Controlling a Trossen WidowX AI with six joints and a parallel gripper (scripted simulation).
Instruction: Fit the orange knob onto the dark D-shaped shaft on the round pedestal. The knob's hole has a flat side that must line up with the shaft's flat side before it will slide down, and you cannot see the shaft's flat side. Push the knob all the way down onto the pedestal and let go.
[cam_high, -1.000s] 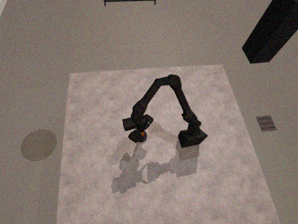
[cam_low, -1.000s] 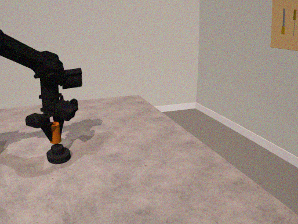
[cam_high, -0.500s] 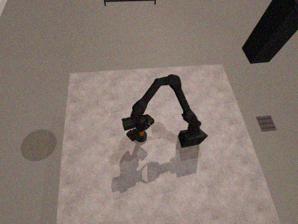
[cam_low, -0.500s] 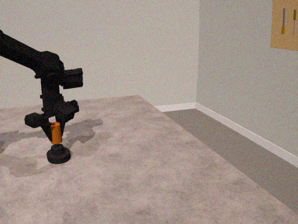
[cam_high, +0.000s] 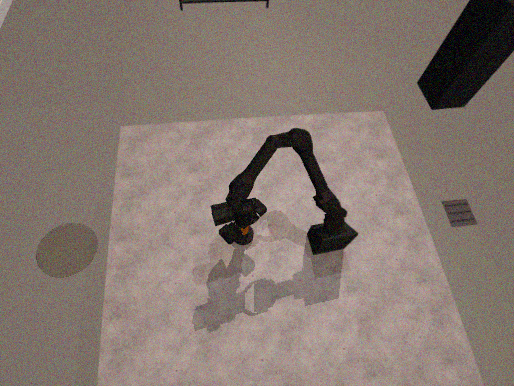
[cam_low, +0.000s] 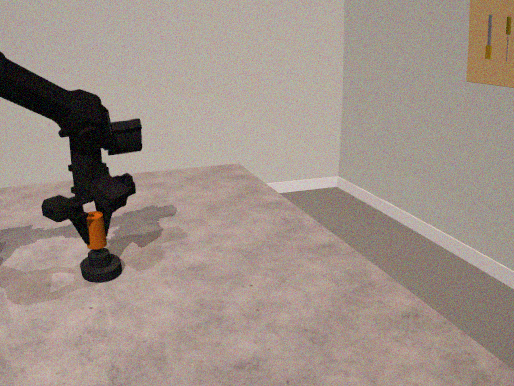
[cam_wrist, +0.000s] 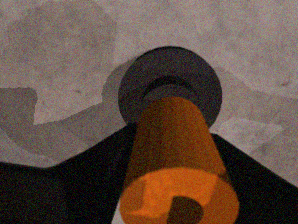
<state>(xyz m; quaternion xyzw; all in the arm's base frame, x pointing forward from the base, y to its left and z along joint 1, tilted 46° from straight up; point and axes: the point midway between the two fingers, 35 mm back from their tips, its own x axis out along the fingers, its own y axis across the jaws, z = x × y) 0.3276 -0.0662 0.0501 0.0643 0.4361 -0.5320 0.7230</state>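
The orange knob (cam_high: 244, 230) (cam_low: 96, 231) (cam_wrist: 174, 142) is upright, and the hole in its top face shows in the wrist view. My gripper (cam_low: 97, 235) is shut on it, with a dark finger on either side. The round dark pedestal (cam_low: 101, 270) (cam_wrist: 134, 90) stands on the table directly below. The knob's lower end is over the pedestal's raised centre, close to its top in the exterior view. The shaft itself is hidden, and I cannot tell whether the knob touches it. The hole's underside and the shaft's flat side are also hidden.
The pale mottled table (cam_high: 350, 325) (cam_low: 280, 310) bears the arm's base (cam_high: 331, 239) to the right of the pedestal in the top view. Shadows of the arm fall across the table. A dark block (cam_high: 465, 55) is at the upper right of that view.
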